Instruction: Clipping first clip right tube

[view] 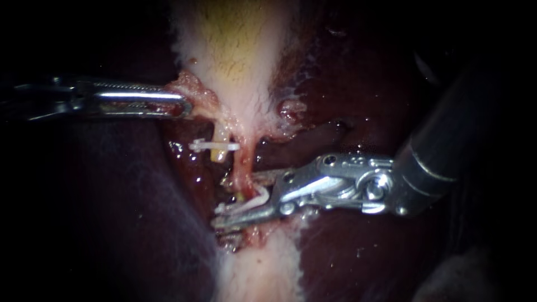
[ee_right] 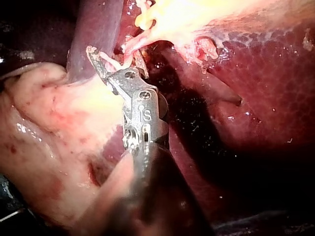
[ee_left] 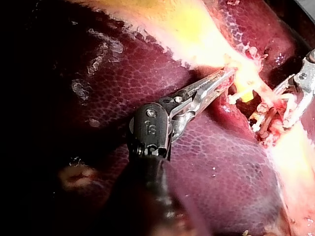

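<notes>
The right instrument's [view: 236, 202] part-open jaws hold a white clip [view: 260, 197] astride the right tube [view: 242, 170], while the left instrument's [view: 182, 105] jaws clamp the gallbladder [view: 240, 56].

Nothing legible stands on the tissue [ee_left: 147, 73]. The only marks are a small embossed one on the black wrist housing [ee_left: 149, 130] of my left instrument [ee_left: 222, 77] and another on the silver metal wrist plate [ee_right: 143, 114] of my right instrument [ee_right: 100, 60]; I leave both unread.

left instrument [view: 182, 105]: pincer clamped on gallbladder [view: 240, 61] | right instrument [view: 238, 204]: pincer holding clip [view: 254, 198]
</notes>
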